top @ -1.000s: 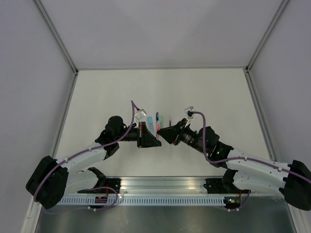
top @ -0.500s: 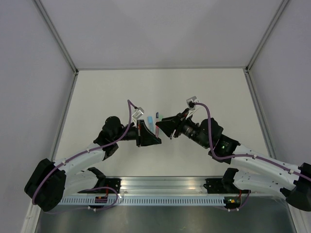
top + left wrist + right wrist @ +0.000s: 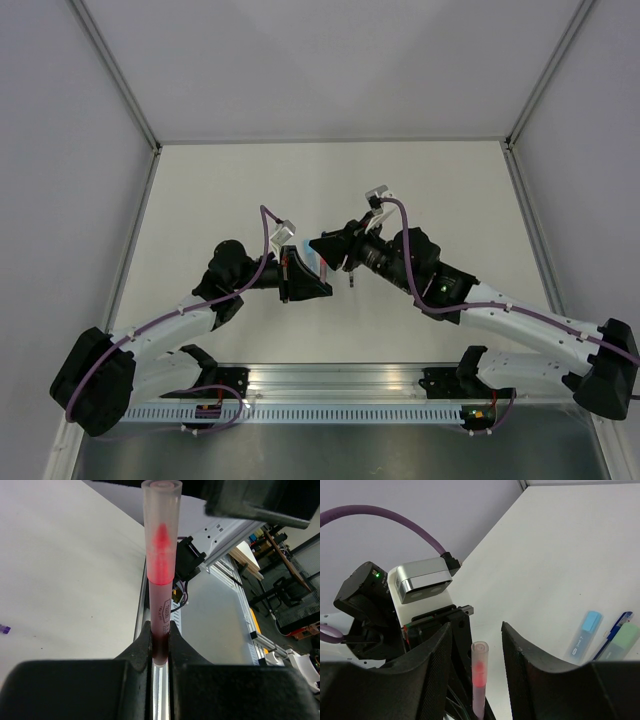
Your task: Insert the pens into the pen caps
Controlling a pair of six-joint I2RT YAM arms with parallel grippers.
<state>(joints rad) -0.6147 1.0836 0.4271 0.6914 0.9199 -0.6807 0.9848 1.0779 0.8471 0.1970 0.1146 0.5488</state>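
The table (image 3: 420, 190) is bare apart from a few pieces lying near the middle, under where my two arms meet. My left gripper (image 3: 160, 630) is pressed together on the red pen (image 3: 160, 615). It pinches the lower barrel and holds the pen upright, well above the table. My right gripper (image 3: 476, 632) is spread. One finger stands on each side of the pen's top, and neither touches it.

The pink cap (image 3: 161, 530) sits over the pen's upper end, and the red tip shows through its cloudy wall. I think it is pushed fully home, though the view from below does not let me be sure the joint is tight.

Lying flat on the table beyond my right fingers are the blue cap (image 3: 585, 635), the blue pen (image 3: 616, 629) and the green cap (image 3: 622, 642). The green cap is just beside the blue pen, perhaps touching it.

These pieces should be light, stiff and smooth. The pens are thin enough to roll or twist in a pinch, so I would take each one across its barrel near the middle. That leaves the tip end free and keeps the pen from pivoting. The caps are hollow plastic and may flex or pop sideways, so I would grip them across the closed end with modest force. The push must run straight down the axis, because a skewed push would jam the tip against the cap's rim.
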